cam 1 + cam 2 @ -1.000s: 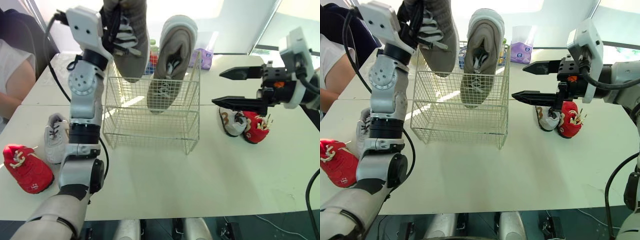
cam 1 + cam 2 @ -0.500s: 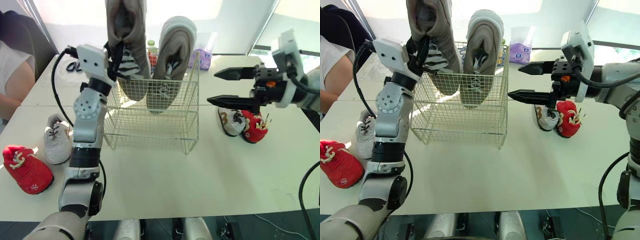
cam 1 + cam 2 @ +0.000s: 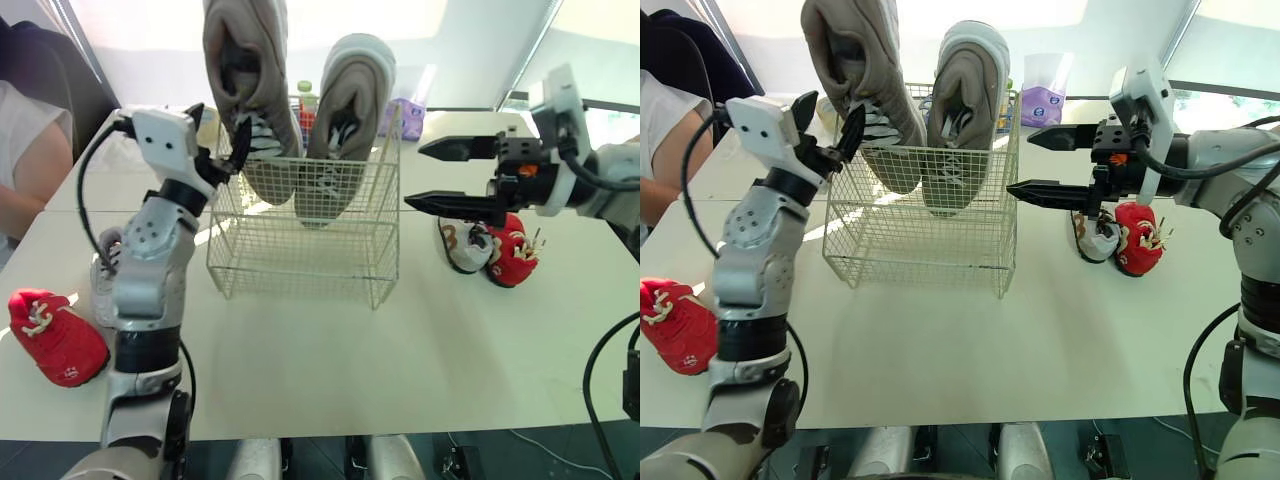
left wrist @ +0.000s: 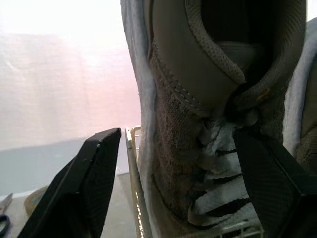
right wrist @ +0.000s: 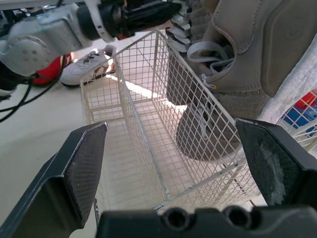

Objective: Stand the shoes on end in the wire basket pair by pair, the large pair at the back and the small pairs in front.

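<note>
The white wire basket (image 3: 300, 245) stands mid-table. Two large grey shoes stand on end in its back part, the left one (image 3: 243, 90) and the right one (image 3: 352, 110). My left gripper (image 3: 217, 128) is open by the basket's left rim, one finger off the left side of the left grey shoe (image 4: 198, 124), the other in front of the laces. My right gripper (image 3: 413, 177) hangs open just right of the basket, holding nothing. A small red shoe (image 3: 55, 337) and a small white shoe (image 3: 103, 280) lie at the left. A small white shoe (image 3: 464, 244) and a small red shoe (image 3: 513, 254) lie at the right.
A person (image 3: 28, 150) sits at the table's far left. A purple packet (image 3: 407, 115) and some bottles stand behind the basket. The front half of the basket (image 5: 124, 114) holds no shoes. Bare table stretches in front of the basket.
My left gripper brought the left grey shoe down into the basket's back, then opened and dropped beside the rim. My right gripper drifted slightly left, still open.
</note>
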